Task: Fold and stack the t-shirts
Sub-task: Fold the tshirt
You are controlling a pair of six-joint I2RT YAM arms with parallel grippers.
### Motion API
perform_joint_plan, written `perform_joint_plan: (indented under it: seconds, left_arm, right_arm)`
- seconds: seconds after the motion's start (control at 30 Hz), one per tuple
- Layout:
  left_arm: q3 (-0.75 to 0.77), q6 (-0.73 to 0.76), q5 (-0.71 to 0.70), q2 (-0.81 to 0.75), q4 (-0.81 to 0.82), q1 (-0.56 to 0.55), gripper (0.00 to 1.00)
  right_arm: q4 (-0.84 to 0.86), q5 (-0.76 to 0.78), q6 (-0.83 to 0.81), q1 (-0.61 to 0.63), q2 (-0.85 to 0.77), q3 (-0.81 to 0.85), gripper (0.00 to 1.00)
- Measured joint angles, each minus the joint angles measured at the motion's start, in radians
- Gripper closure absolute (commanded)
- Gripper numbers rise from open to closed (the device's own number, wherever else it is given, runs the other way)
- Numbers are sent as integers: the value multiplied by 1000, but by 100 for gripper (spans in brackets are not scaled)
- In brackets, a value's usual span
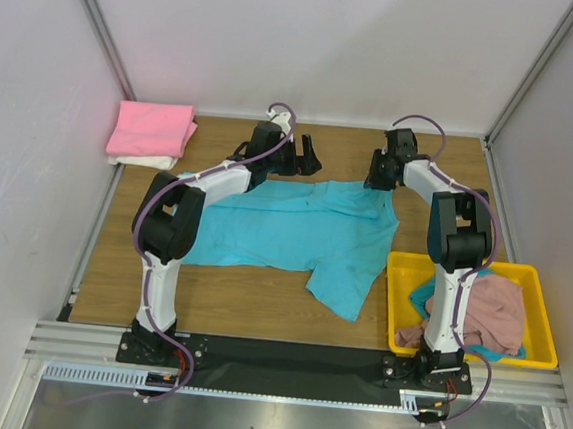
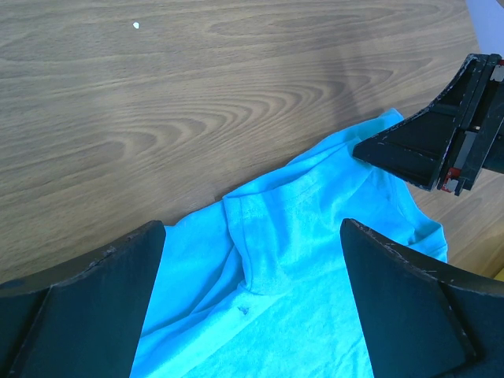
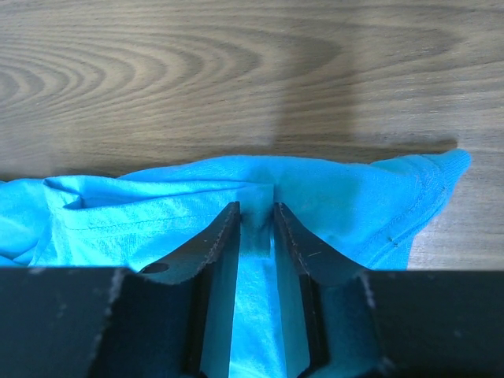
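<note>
**Right claw is closing on the far hem of the turquoise shirt, left claw gapes beside it**

The right gripper is down on the turquoise t-shirt. Its two fingers stand close together with blue cloth loose between them, and a small gap is still open at the tips. That is not yet a clamp on the shirt's edge. Beyond the tips lies bare wooden table. The hem runs off to either side of the claw, and a corner sticks out to its right.

From above, that right gripper sits on the far right corner of the turquoise t-shirt, and the rest of the garment spreads back from it towards the arm bases.

The left gripper hangs just beside it, along the same far edge. In its own camera the left gripper has its fingers spread wide apart and holds nothing. The turquoise t-shirt lies below and between them, its rumpled edge reaching just past the tips. The right gripper shows ahead and to the right, touching the cloth's corner.

Well away to the left claw's left, a bright pink t-shirt lies folded on a cream white t-shirt. Behind the right claw, near that arm's base, the yellow tray holds a crumpled dusty pink t-shirt and a teal t-shirt.
</note>
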Motion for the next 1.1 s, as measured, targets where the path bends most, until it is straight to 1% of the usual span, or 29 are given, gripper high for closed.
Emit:
perform_joint_plan:
  seconds: [0.13, 0.2, 0.23, 0.33, 0.67, 1.1]
  left_arm:
    - [0, -2, 0, 0, 0, 0, 0]
    - [0, -2, 0, 0, 0, 0, 0]
    - [0, -2, 0, 0, 0, 0, 0]
    - [0, -2, 0, 0, 0, 0, 0]
    - [0, -13, 1, 0, -9, 0, 0]
    - [0, -30, 2, 0, -24, 0, 0]
  right_arm:
    - [0, -1, 0, 0, 0, 0, 81]
    - [0, -1, 0, 0, 0, 0, 83]
    - [0, -1, 0, 0, 0, 0, 90]
    - [1, -3, -1, 0, 0, 0, 100]
    - [16, -14, 2, 1, -6, -6, 100]
    - [77, -60, 4, 5, -133, -140, 100]
